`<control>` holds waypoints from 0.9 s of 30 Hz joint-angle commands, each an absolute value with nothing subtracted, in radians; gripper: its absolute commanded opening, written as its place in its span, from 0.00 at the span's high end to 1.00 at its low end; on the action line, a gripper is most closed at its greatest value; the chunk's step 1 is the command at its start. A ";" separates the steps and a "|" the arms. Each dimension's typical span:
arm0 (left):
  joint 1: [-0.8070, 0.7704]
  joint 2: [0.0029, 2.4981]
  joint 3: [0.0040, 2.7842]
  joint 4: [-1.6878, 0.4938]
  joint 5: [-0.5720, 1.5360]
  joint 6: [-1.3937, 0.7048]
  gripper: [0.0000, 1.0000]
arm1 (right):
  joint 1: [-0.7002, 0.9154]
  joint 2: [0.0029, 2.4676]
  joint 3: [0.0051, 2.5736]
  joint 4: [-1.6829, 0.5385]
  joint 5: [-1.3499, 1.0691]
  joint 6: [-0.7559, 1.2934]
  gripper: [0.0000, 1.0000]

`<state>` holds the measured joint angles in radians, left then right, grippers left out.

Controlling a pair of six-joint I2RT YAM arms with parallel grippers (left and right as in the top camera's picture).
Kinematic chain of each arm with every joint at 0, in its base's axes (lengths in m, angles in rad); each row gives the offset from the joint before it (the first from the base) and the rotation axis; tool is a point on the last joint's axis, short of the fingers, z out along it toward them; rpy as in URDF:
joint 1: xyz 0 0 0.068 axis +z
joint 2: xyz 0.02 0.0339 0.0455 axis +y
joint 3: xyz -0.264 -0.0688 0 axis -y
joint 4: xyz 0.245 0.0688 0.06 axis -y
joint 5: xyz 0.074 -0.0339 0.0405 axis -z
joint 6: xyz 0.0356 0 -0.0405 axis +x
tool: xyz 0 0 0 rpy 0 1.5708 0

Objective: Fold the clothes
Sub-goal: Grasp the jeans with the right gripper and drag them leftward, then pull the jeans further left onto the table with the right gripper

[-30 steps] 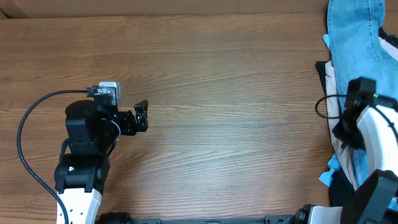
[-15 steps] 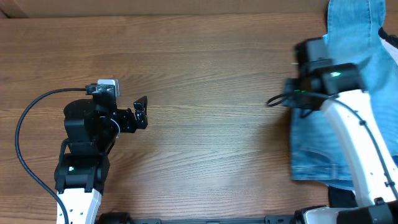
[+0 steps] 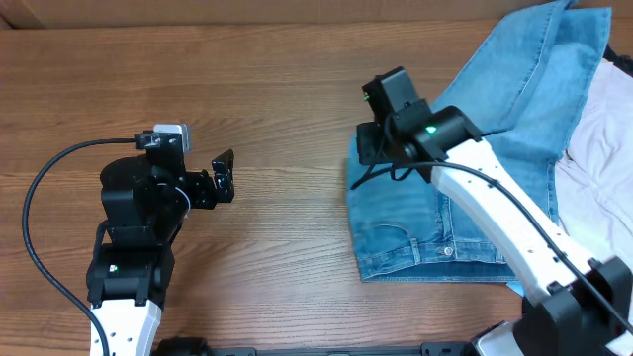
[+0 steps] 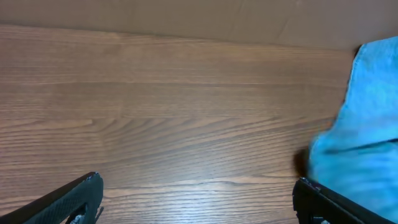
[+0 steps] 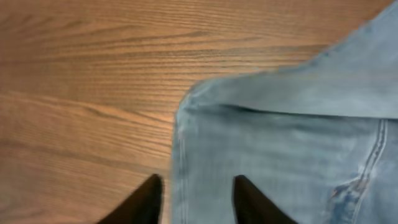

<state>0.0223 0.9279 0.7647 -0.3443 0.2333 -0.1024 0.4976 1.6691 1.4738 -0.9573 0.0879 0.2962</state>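
Note:
The light-blue jeans (image 3: 465, 198) lie spread on the right half of the wooden table, waistband end toward the front and a leg running off to the back right. My right gripper (image 3: 362, 163) hovers over their left edge. In the right wrist view its fingers stand apart (image 5: 196, 186), with the seamed edge of the jeans (image 5: 286, 137) lying flat beneath and between them, not pinched. My left gripper (image 3: 224, 178) is wide open over bare wood on the left, well away from the jeans. In the left wrist view (image 4: 198, 186) the jeans (image 4: 367, 124) show blurred at the right.
A pale cream garment (image 3: 598, 168) lies at the right edge, partly under the jeans. A cardboard strip (image 3: 247, 10) runs along the table's back edge. The left arm's black cable (image 3: 35, 218) loops beside its base.
My right arm has swept from the right edge toward the middle, dragging the jeans onto the table, and its jaws have parted. The left arm has not moved.

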 commanded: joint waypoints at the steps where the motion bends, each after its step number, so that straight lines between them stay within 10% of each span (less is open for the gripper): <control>1: 0.010 0.928 0.788 -0.347 0.263 -0.113 0.00 | 0.476 1.652 1.505 -0.944 0.108 0.292 0.31; 7: -0.115 0.958 0.788 -0.352 0.255 -0.126 0.00 | 0.358 1.551 1.557 -0.986 0.136 0.311 0.00; 27: -0.125 1.082 0.789 -0.335 0.178 -0.358 0.00 | 0.307 1.499 1.150 -1.129 -0.105 0.292 0.00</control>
